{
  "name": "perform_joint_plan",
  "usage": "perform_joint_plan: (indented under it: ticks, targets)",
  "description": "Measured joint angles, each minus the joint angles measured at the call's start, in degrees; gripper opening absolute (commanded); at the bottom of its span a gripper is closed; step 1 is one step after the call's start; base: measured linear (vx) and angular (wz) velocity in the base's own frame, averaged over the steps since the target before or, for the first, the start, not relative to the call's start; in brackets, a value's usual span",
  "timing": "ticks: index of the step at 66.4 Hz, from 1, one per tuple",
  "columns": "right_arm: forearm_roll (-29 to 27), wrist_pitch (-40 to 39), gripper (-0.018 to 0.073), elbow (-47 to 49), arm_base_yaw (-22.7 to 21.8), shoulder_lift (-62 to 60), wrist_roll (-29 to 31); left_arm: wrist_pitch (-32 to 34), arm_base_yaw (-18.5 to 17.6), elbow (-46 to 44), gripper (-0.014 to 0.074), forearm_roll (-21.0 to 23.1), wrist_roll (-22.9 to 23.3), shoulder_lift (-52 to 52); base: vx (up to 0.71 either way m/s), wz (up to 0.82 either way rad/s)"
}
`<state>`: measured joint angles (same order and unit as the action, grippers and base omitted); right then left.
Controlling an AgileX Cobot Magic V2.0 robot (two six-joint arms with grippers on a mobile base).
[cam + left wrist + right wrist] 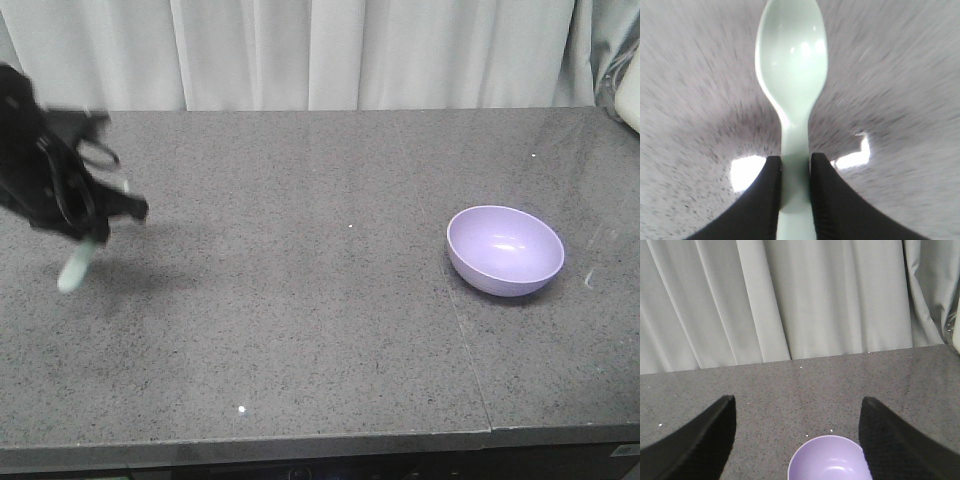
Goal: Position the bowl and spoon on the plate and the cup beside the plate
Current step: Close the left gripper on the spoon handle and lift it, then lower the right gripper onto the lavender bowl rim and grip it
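The left tool (795, 162) is clamped on the spoon (791, 55); its two black fingers (762, 200) press the handle from either side, and the oval scoop juts out past them with its hollow facing the wrist camera; the handle runs on past the fingers on the other side. In the front view this tool and its arm are a dark, blurred shape over the left edge of the desk (300, 330), about halfway between the far and near edges; the pale green spoon hangs from it with the scoop lowest, tilted a little, and a soft shadow lies on the grey speckled surface just beside it; the blur hides whether the scoop touches the desk, though it looks to be just above.

The bowl (505, 250) stands upright on the desk near the right edge, well apart from the spoon, roughly midway between far and near edges; light glints on its smooth inside; a thin seam in the desk top runs from the near edge up toward its left side.

The right tool (797, 399) has its fingers (700, 440) set wide apart, holding nothing; the bowl's rim shows between them at the bottom of the wrist view. A white curtain (330, 50) hangs along the far edge.
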<state>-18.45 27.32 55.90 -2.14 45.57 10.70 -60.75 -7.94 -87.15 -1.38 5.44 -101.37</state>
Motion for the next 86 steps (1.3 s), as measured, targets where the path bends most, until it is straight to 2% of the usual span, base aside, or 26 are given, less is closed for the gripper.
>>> perform_joint_plan:
  ticks: [8,17,29,38,51,86]
  targets:
    - [0.62,1.57,0.0510,6.90,0.00,7.23,-0.47,5.14,0.00,0.01,-0.0007,2.47,-0.02,9.53,0.00,0.00]
    - [3.60,7.14,0.0510,16.01,-1.09,15.75,-3.43,9.28,0.00,0.01,-0.0007,4.08,-0.43,19.00,0.00,0.00]
    - [5.37,16.99,0.0510,24.78,-7.18,28.86,-5.33,12.38,0.00,0.01,-0.0007,4.38,-0.50,28.28,0.00,0.00]
    - [1.66,23.49,0.0510,26.32,-10.72,38.54,-2.97,13.55,0.00,0.01,-0.0007,4.43,-0.56,33.12,0.00,0.00]
    - [-4.21,27.24,0.0510,26.32,-11.30,49.87,1.88,13.53,0.00,0.01,-0.0007,4.43,-0.56,35.60,0.00,0.00]
    - [-4.77,28.21,0.0510,26.50,-11.19,60.85,7.19,11.49,0.00,0.01,-0.0007,4.43,-0.61,35.54,0.00,0.00]
